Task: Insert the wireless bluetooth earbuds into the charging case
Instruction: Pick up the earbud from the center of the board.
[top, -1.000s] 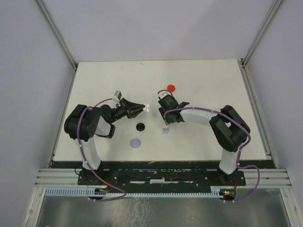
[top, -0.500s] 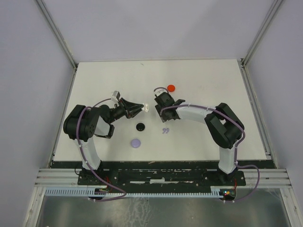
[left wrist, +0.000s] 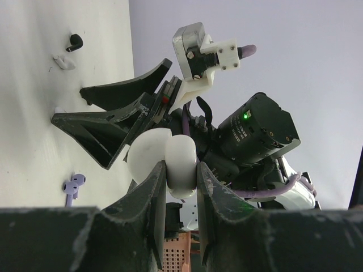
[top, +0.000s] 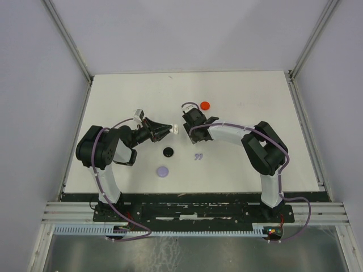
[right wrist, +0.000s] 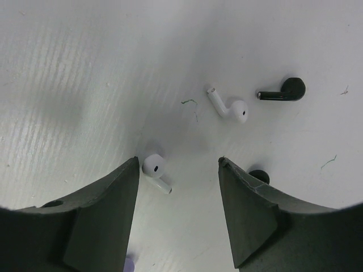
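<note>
My left gripper [top: 169, 130] is shut on the white charging case [top: 176, 128], held above the table. In the left wrist view the case [left wrist: 180, 161] sits pinched between the fingertips, its lid [left wrist: 146, 156] swung open to the left. My right gripper [top: 191, 121] stands open just right of the case, pointing down at the table. Between its fingers lies a white earbud [right wrist: 154, 169], close to the left finger [right wrist: 108, 209]. A second white earbud [right wrist: 229, 107] and a black earbud [right wrist: 282, 90] lie farther ahead. Another black earbud [right wrist: 259, 175] peeks from behind the right finger. Two lavender earbuds [top: 198, 156] lie nearer the arms.
A red disc [top: 205, 105] lies beyond the right gripper. A black disc [top: 168, 152] and a lavender disc [top: 163, 170] lie on the white table [top: 244, 90] in front of the left arm. Grey walls and metal frame rails enclose the table.
My right gripper has moved left and a little farther ahead, closing in on the held case. The left gripper and case have stayed put.
</note>
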### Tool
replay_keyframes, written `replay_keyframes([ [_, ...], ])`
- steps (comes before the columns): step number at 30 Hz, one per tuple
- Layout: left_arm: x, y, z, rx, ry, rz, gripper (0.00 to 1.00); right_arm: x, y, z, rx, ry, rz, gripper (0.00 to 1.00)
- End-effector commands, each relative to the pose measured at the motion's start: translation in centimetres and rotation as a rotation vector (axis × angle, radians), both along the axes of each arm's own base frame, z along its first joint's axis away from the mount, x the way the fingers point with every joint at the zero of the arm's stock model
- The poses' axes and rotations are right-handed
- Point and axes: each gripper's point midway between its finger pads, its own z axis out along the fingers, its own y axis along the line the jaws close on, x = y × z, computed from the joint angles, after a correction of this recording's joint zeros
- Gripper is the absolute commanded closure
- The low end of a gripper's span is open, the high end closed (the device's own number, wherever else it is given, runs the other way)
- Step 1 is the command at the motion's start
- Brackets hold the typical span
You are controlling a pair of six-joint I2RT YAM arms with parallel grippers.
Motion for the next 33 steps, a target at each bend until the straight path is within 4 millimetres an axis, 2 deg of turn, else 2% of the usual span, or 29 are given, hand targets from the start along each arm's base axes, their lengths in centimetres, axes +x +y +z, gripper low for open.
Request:
replay_keyframes([
  [1,-1.1,0.2,4.2,-0.048,-0.211,-0.018,0.97,1.2,0.4,0.8,-0.002,-0.030,-0.005,0.34],
  [16,-1.0,0.2,4.1,-0.047,-0.209,-0.017,0.97,2.7,-1.1,1.4,0.005,-0.044,-0.048,0.35],
  [26,-1.0,0.2,3.9,-0.046,-0.203,-0.014,0.97,2.4,-0.4,2.9,0.058,-0.050,0.005,0.35],
  [33,-1.1,0.2,3.9,-0.045,-0.203,-0.015,0.97,1.8,0.0,2.6,0.061,-0.018,0.049,0.37],
])
